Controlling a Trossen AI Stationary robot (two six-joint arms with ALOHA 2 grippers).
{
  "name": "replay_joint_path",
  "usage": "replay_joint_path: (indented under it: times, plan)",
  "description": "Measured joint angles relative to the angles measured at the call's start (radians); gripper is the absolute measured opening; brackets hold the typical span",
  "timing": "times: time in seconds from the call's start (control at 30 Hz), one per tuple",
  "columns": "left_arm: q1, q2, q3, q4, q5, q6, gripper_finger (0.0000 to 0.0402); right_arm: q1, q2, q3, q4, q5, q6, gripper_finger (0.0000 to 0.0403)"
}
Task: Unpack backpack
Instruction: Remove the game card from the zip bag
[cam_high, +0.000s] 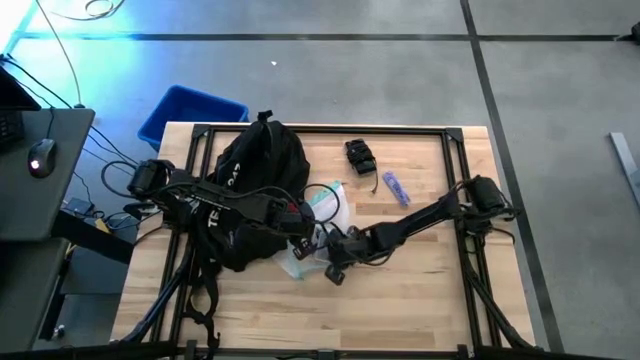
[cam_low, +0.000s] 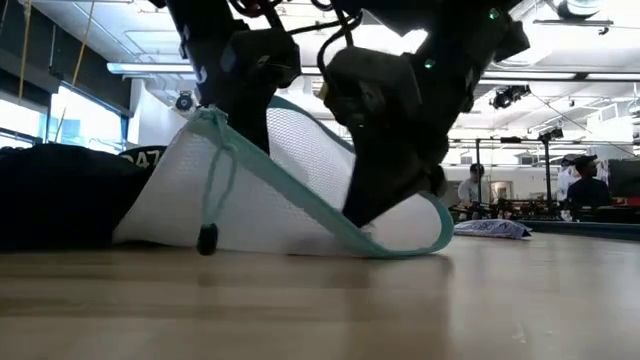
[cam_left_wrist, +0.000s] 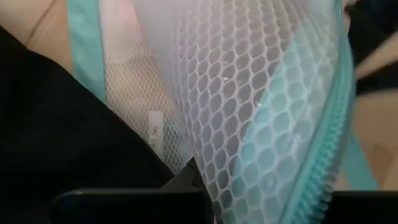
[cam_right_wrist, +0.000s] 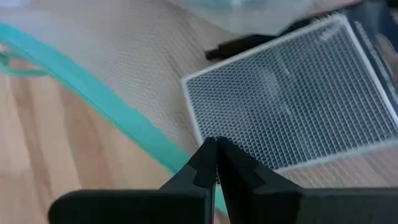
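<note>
Fingers (cam_right_wrist: 216, 163) of the right gripper (cam_high: 335, 268) were pressed together on the mesh of a white net pouch (cam_low: 300, 185) with teal trim, their tips meeting just beside its teal zipper band. Fingers of the left gripper (cam_high: 303, 222) sat hard against the same pouch; they were closed.

That pouch lay on the worktop (cam_high: 420, 300) between the two grippers, at 3 o'clock of the backpack (cam_high: 250, 190), one end lifted and sagging toward the wood. A pale gridded card showed through its mesh in the right wrist view.

Black and slumped, the backpack lay left of centre, its long axis running 12 to 6 o'clock, its straps trailing toward 6.

Reaching from 9 o'clock, the left arm lay low across the backpack; the right arm stretched in from 3 o'clock, forearm angled down.

At 1 o'clock of the pouch lay a small black object (cam_high: 360, 156) and a blue packet (cam_high: 396, 187). Beyond the worktop's far left corner stood a blue bin (cam_high: 185, 108); people sat in the bright room behind.
</note>
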Motion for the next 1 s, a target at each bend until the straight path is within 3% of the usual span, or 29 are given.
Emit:
replay_joint_path:
  times: [0.23,0.5,0.63,0.77,1.0]
  plan:
    - [-0.046,0.000,0.000,0.000,-0.007,0.002,0.0000,-0.006,-0.101,-0.011,-0.278,0.105,0.108,0.0000]
    - [-0.061,0.000,0.000,0.022,-0.037,0.003,0.0000,0.001,-0.214,-0.009,-0.271,0.120,0.209,0.0018]
    - [-0.061,0.000,0.000,0.056,-0.047,0.003,0.0000,0.021,-0.200,-0.009,-0.121,0.107,0.218,0.0086]
    - [-0.059,0.000,0.000,0.061,-0.050,0.009,0.0000,0.049,-0.163,-0.009,0.026,0.217,0.247,0.0178]
    - [-0.059,0.000,0.000,0.054,-0.050,0.026,0.0000,0.034,-0.145,-0.009,0.074,0.238,0.204,0.0298]
